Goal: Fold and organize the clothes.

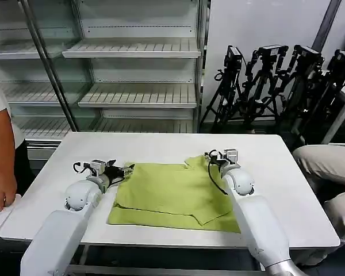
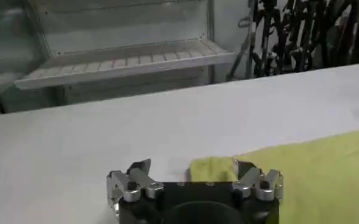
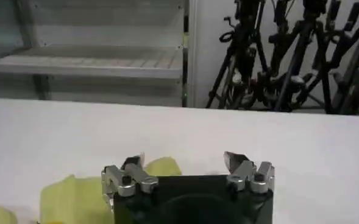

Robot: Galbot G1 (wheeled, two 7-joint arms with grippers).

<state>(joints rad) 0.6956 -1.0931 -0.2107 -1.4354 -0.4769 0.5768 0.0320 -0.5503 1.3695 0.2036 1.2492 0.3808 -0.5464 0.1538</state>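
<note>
The clothes (image 1: pixel 172 195), one lime yellow-green T-shirt, lie partly folded in the middle of the white table (image 1: pixel 276 167). My left gripper (image 1: pixel 125 169) hovers at the shirt's far left corner. In the left wrist view this gripper (image 2: pixel 192 169) is open, with a bit of green fabric (image 2: pixel 213 169) lying between its jaws, close to one finger. My right gripper (image 1: pixel 213 156) sits at the shirt's far right corner. It (image 3: pixel 184 161) is also open, and a yellow-green fold (image 3: pixel 162 165) shows just past one fingertip.
Metal shelving (image 1: pixel 138 86) stands behind the table, and black tripods (image 1: pixel 276 80) stand at the back right. A person's hand (image 1: pixel 3 190) rests on a side surface at the left. A seated person's beige trousers (image 1: pixel 328 167) show past the table's right edge.
</note>
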